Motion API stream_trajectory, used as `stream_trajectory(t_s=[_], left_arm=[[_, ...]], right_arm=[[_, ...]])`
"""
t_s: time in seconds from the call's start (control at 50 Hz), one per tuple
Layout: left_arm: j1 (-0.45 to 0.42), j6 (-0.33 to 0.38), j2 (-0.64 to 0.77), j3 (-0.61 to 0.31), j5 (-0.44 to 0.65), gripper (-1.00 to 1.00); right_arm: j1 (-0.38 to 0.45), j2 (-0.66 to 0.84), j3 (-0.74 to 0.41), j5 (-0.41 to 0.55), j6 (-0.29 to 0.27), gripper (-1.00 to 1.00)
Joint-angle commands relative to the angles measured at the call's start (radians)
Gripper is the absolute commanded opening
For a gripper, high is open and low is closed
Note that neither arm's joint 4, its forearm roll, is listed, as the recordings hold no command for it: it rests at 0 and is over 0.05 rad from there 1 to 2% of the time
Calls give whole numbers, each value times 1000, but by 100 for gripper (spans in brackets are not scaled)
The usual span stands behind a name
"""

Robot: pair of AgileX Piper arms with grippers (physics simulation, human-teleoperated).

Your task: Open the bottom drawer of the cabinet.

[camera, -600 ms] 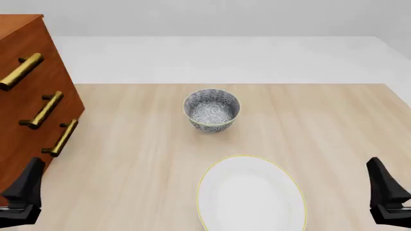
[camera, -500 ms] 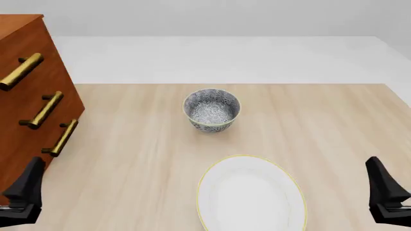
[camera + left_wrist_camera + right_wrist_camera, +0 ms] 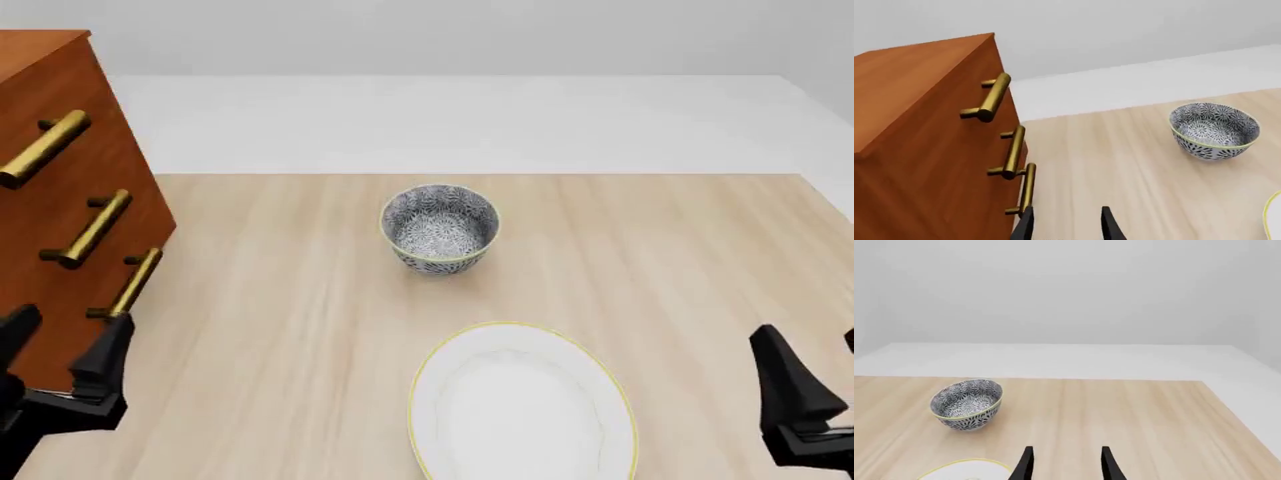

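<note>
The cabinet (image 3: 54,130) stands at the table's left edge, its three brass handles facing right. The bottom drawer (image 3: 78,292) looks closed, and its handle (image 3: 134,285) is the lowest bar. My left gripper (image 3: 70,325) is open just in front of and below that handle, touching nothing. In the left wrist view the bottom handle (image 3: 1026,190) lies just beyond one of the fingers (image 3: 1025,226), with the cabinet (image 3: 927,125) seen from its corner. My right gripper (image 3: 805,338) is open and empty at the near right, and its fingers (image 3: 1107,465) point across bare table.
A patterned bowl (image 3: 439,227) sits mid-table, also seen as the bowl (image 3: 1214,130) and the bowl (image 3: 966,404) from the wrists. A white plate (image 3: 521,405) with a yellow rim lies near the front edge, between the arms.
My left gripper has swung up and right toward the bottom handle, and both its fingers now show. The right gripper shifted slightly left. The drawers have not moved.
</note>
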Motion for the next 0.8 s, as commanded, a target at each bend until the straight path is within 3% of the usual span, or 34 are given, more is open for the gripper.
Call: stream_trajectory(t_s=[0.02,0.12,0.18,0.48,0.8], left_arm=[[-8,89,242,1,-174,100],[-10,169,354,1,-274,100],[-17,181,403,1,-313,100],[-10,357,506,1,-422,100],[4,462,862,1,-735,100]], right_arm=[[5,-27,-1,24,8,100],[7,-29,0,24,13,100],[7,-30,0,23,16,100],[10,-32,0,21,27,100],[4,-33,0,12,39,100]])
